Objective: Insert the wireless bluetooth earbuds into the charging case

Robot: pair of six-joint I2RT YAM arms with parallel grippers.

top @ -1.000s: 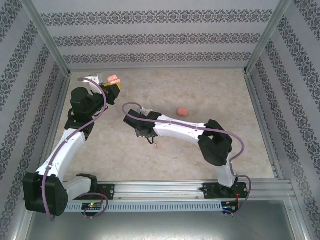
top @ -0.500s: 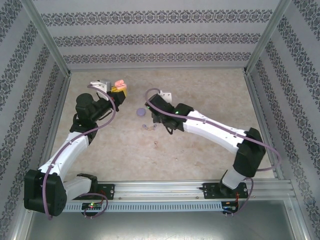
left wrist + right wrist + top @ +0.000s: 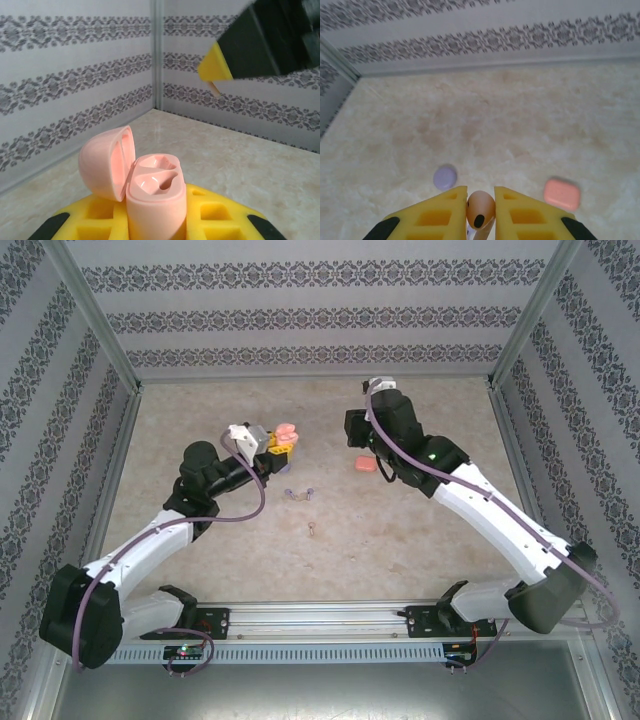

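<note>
Holding, left claw: my yellow fingers are closed on the pink case, which is upright with its lid swung open to the left and both sockets empty.
Right claw: narrow, pinching a pale bud at the lower centre of my right wrist view.
Loose buds: three on the table, centre of the top view, just below the pink case.
Coral case: shut, lower right of the right wrist view.
Purple case: on the table, left of the bud.

pink case base: cut off by bottom edge | earbud stem: cut off below | coral case: blurred
</note>
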